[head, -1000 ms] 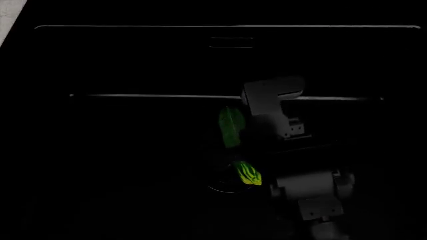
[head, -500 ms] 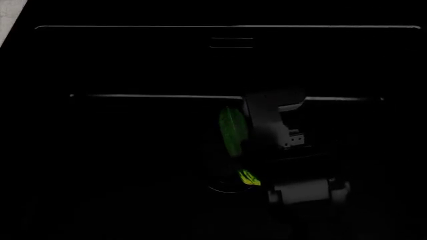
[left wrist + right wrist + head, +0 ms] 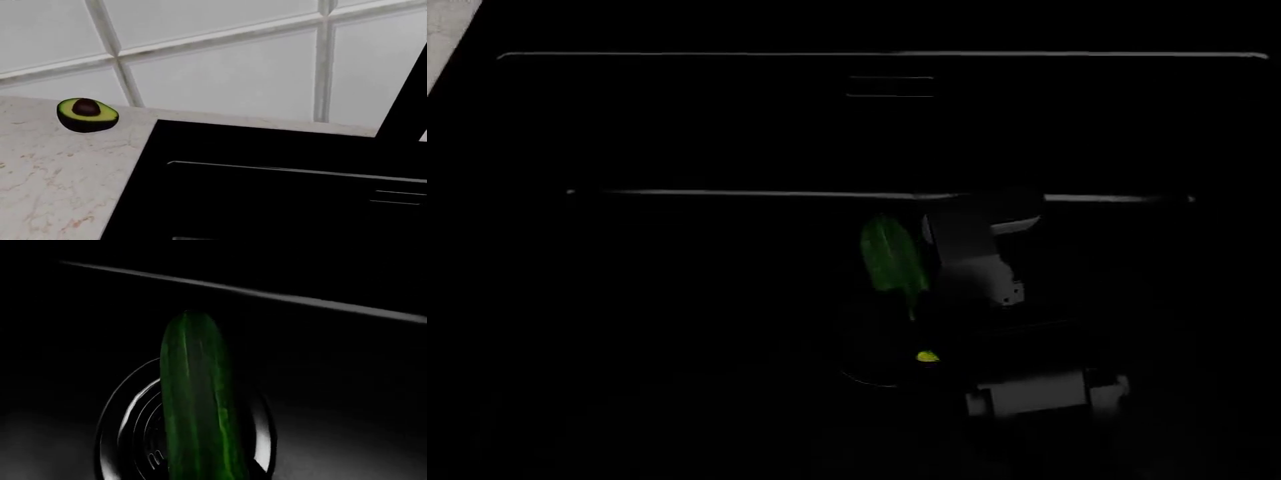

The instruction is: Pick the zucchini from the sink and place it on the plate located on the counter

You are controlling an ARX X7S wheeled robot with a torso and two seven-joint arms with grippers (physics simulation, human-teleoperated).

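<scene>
Early stage: zucchini [image 3: 197,405] lies over the drain [image 3: 127,430] in sink [image 3: 694,300]; my right gripper [image 3: 968,265] beside it, grip state unclear. Lift, plate placement left.

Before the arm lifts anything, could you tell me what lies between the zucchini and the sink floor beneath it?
In the right wrist view, the round drain lies under the zucchini, which crosses over it in the sink.

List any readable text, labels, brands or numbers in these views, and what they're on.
None readable.
The drain under the zucchini has raised marks on its ring that may be lettering, too dark and mostly hidden to read.
Nothing printed on the avocado, counter, sink or right gripper.
</scene>
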